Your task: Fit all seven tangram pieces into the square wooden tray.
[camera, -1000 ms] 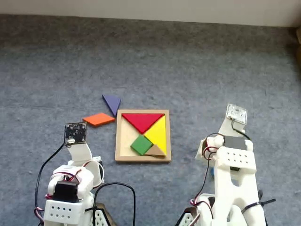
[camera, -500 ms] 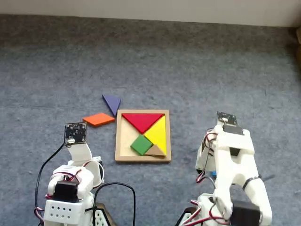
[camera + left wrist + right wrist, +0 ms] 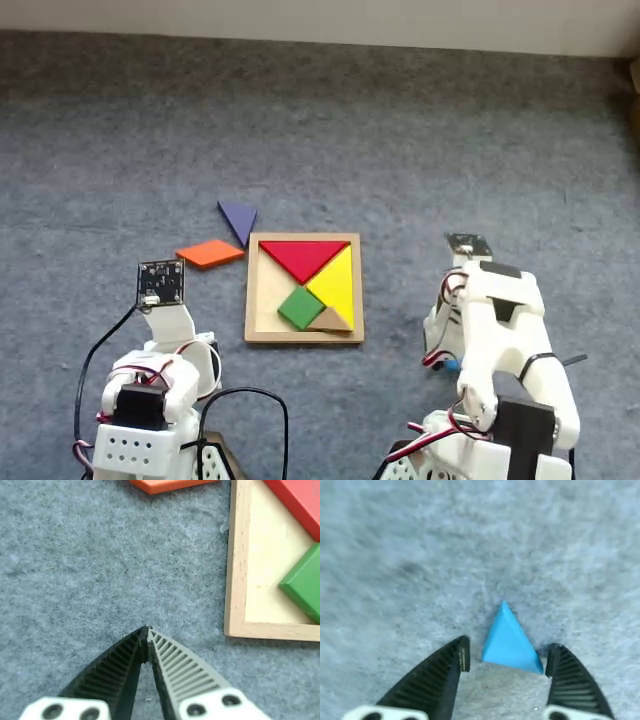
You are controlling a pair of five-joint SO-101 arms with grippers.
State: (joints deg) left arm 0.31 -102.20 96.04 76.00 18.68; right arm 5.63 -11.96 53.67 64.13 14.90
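Note:
The square wooden tray (image 3: 253, 300) lies mid-table and holds a red triangle (image 3: 300, 257), a yellow triangle (image 3: 338, 285), a green square (image 3: 299, 307) and a small tan triangle (image 3: 330, 320). An orange parallelogram (image 3: 209, 253) and a purple triangle (image 3: 239, 219) lie on the carpet just left of it. A light blue triangle (image 3: 510, 642) lies flat on the carpet between the fingers of my right gripper (image 3: 507, 662), which is open around it; a sliver of the blue triangle (image 3: 452, 366) peeks out under the right arm. My left gripper (image 3: 146, 640) is shut and empty, near the tray (image 3: 235, 580) corner.
Grey carpet covers the table. A pale wall edge runs along the far side. The left arm base (image 3: 150, 400) and right arm body (image 3: 505, 350) stand at the near edge. Open carpet lies beyond and to the right of the tray.
The right arm has tipped forward and down over the carpet right of the tray, bringing its gripper around the blue triangle. The left arm and the pieces have not moved.

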